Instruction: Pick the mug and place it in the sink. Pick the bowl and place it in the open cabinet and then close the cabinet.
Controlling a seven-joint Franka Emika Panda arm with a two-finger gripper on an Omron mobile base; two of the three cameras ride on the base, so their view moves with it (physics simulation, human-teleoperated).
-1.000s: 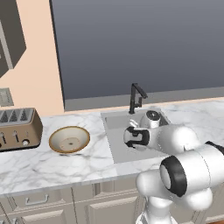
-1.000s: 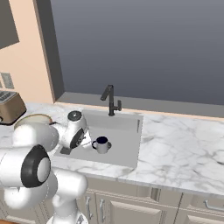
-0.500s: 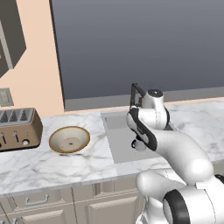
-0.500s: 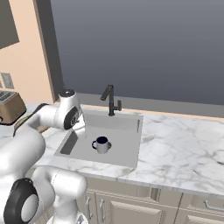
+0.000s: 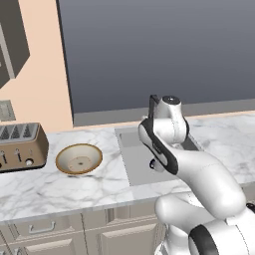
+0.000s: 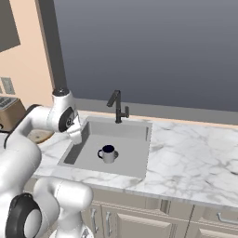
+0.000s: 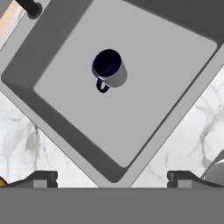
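Our hand [image 7: 112,177] hangs above the near edge of the rectangular grey sink [image 7: 166,83], its two dark fingertips [image 7: 41,178] spread wide with nothing between them. Below it, the small light-grey mug with the dark navy interior [image 7: 109,69] stands upright on the sink floor [image 6: 108,154], well apart from us. The thin black faucet [image 6: 117,106] rises at the back rim. The wide tan bowl with a brown rim [image 5: 79,159] rests on the white marble surface [image 5: 60,184] beside a bronze toaster [image 5: 20,147].
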